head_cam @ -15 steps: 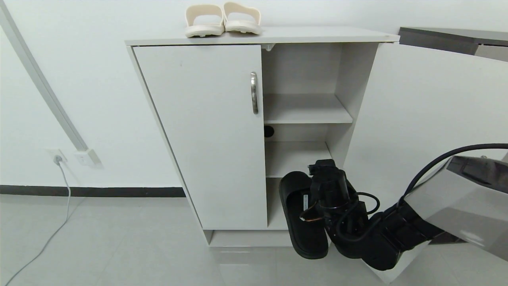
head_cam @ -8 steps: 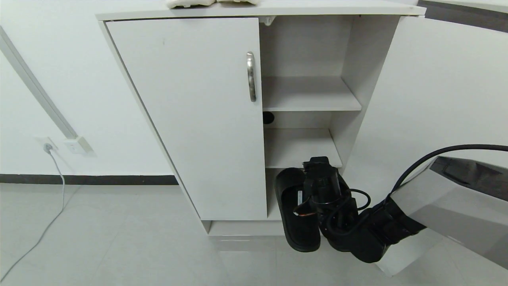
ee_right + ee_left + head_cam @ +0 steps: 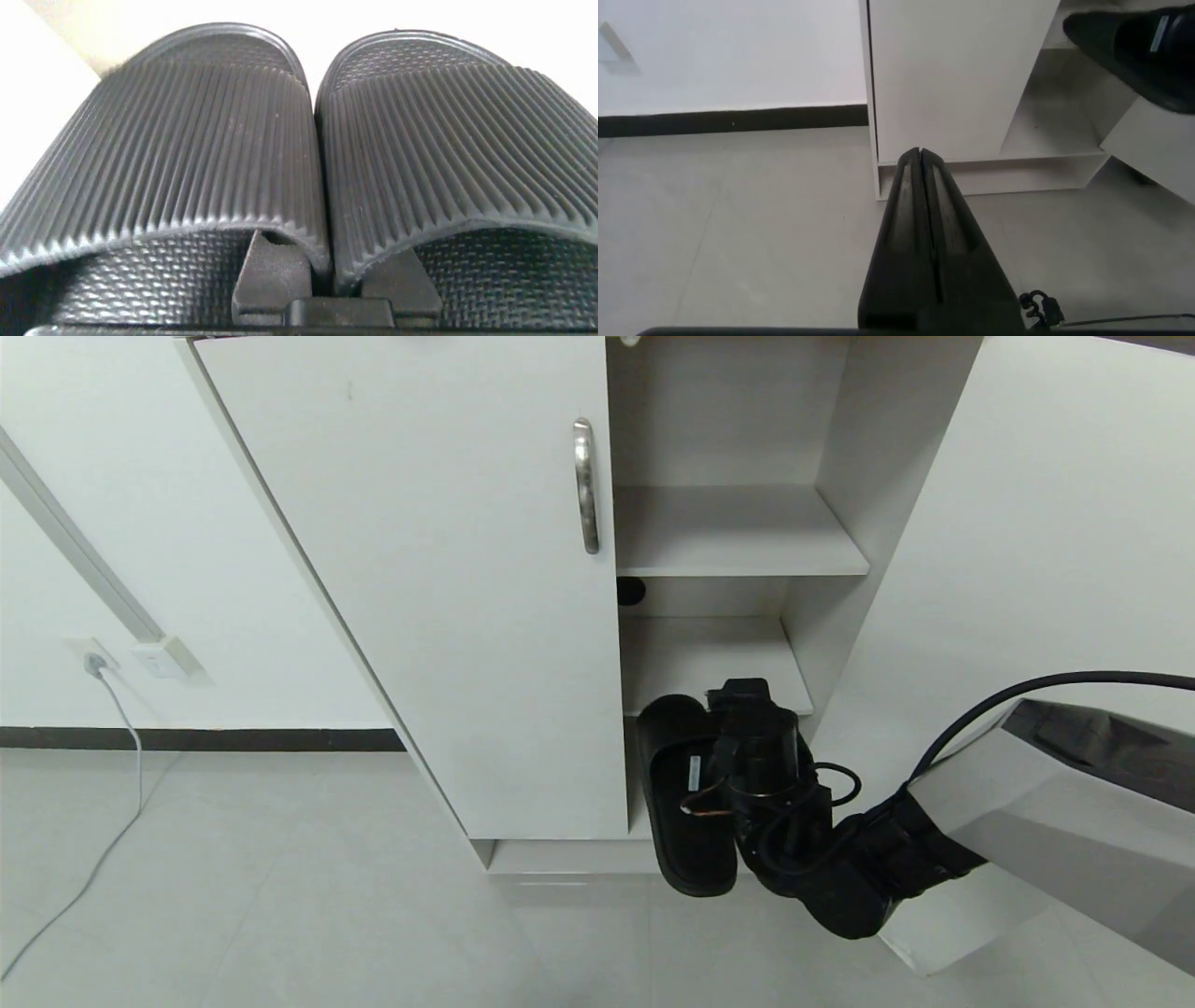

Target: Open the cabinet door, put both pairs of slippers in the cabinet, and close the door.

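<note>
right wrist view: right hand (image 3: 327,280) clamps two black slippers (image 3: 187,140); left hand (image 3: 920,163) pressed together.

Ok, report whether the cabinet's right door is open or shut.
Open: the right door is swung outward, baring the shelves; the left door is shut.

Plain home-like room: white shoe cabinet (image 3: 448,616), grey tiled floor (image 3: 280,915), wall socket (image 3: 91,661), black skirting (image 3: 233,739).

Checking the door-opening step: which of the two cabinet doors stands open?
The right-hand door: it is swung out, baring the shelves. The left-hand door, the one with the metal handle, is shut flat.
</note>
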Controlling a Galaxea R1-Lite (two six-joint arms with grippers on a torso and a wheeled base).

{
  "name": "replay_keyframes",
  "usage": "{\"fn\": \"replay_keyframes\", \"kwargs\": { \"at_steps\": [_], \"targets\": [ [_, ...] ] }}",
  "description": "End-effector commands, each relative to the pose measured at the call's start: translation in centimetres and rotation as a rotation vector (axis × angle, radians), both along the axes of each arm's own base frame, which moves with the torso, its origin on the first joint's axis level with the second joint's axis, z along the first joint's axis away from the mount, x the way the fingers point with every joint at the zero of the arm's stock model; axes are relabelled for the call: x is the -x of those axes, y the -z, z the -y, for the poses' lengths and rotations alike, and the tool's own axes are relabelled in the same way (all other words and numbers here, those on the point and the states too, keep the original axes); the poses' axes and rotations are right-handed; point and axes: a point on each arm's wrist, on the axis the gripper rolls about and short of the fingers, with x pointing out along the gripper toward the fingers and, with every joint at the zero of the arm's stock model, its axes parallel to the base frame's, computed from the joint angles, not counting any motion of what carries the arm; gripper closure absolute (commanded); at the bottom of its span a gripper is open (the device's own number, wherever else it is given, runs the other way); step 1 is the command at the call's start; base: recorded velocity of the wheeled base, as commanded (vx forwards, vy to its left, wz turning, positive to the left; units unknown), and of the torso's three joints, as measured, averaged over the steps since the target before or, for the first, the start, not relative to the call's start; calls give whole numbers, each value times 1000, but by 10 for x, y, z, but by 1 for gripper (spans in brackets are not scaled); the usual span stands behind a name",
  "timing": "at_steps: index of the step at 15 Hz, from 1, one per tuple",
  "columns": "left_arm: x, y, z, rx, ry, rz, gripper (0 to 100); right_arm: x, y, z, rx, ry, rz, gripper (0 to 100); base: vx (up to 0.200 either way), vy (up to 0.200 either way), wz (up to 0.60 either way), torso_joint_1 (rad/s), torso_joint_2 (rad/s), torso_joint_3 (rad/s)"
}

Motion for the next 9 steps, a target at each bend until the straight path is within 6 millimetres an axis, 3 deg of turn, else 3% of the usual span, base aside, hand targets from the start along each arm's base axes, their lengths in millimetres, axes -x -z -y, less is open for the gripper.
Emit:
{"fn": "replay_keyframes", "kwargs": {
  "at_steps": [1,4,9],
  "targets": [
    [0,0,0,0,0,-2,100,-1,-9,5,-4,5,51,100,0,0,0,0,0,0],
    [0,0,0,0,0,-2,100,5,-13,8,31,-1,63,100,0,0,0,0,0,0],
    [0,0,0,2,0,-2,100,-4,4,11,53,10,35,100,200,0,0,1,4,2]
  ]
}}
